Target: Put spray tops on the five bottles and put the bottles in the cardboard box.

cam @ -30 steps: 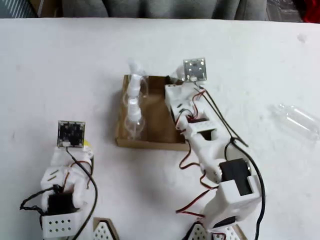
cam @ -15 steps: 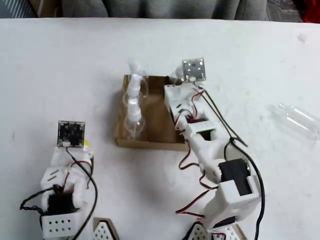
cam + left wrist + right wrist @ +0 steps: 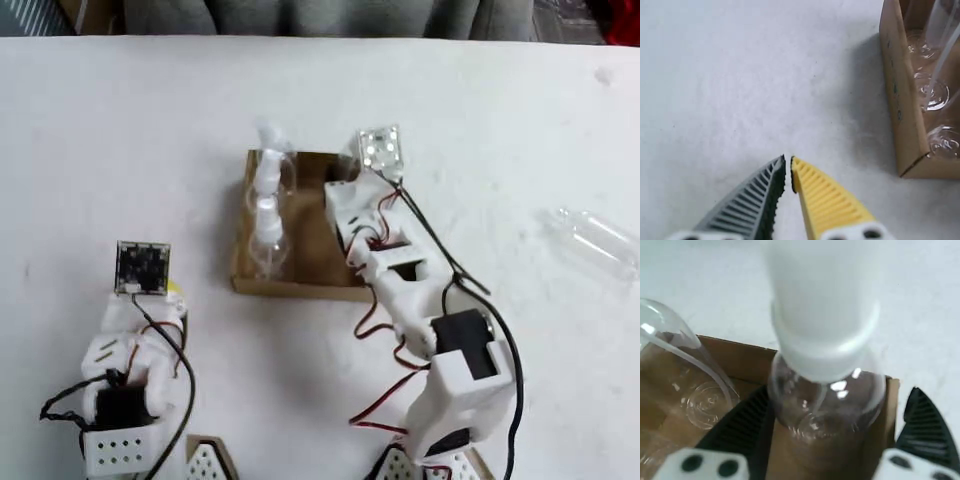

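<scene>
The cardboard box [image 3: 310,240] lies mid-table with three clear bottles [image 3: 268,212] with white spray tops along its left side. My right gripper [image 3: 840,400] hangs open over the box's far right corner. Between its black fingers [image 3: 747,427] stands a clear bottle [image 3: 827,397] with a white spray top [image 3: 822,305]; one finger is against it, the other is apart. A neighbouring bottle [image 3: 685,380] stands beside it in the box. One more clear bottle [image 3: 595,240] lies on the table at the right. My left gripper [image 3: 788,167] is shut on nothing, low over the table near the box's [image 3: 897,100] front left corner.
The right arm [image 3: 400,270] with its red and black wires reaches over the box's right side. The left arm [image 3: 130,370] sits at the front left. White tabletop stretches to the left and far side of the box.
The right arm has shifted a little to the left and nearer over the box. The left arm has kept still.
</scene>
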